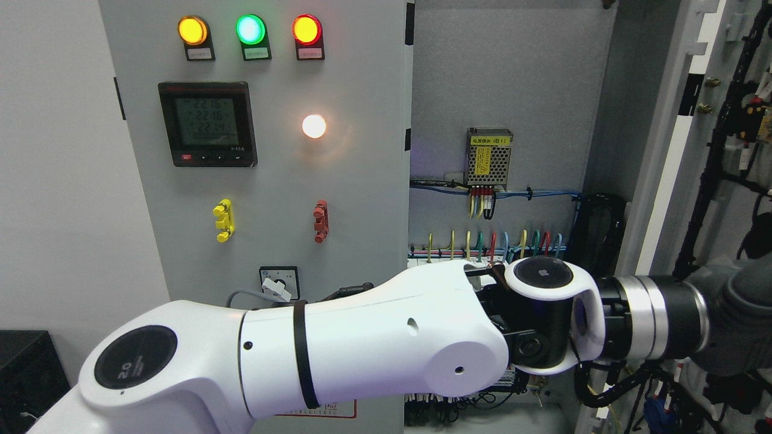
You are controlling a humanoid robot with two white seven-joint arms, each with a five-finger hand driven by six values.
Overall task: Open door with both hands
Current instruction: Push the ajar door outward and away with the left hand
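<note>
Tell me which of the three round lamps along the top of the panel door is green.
The middle lamp is the green one. The left lamp glows yellow-orange and the right lamp has a red rim.

Plain white wall (54, 181) at left, black box (27, 374) low in corner

The grey right door (663, 150) of the cabinet (512, 90) stands swung open at far right, baring coloured wiring (488, 241); the left door (271, 169) stays shut.

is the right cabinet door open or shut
Open: the right door is swung outward, exposing the wiring and power supply inside.
</note>
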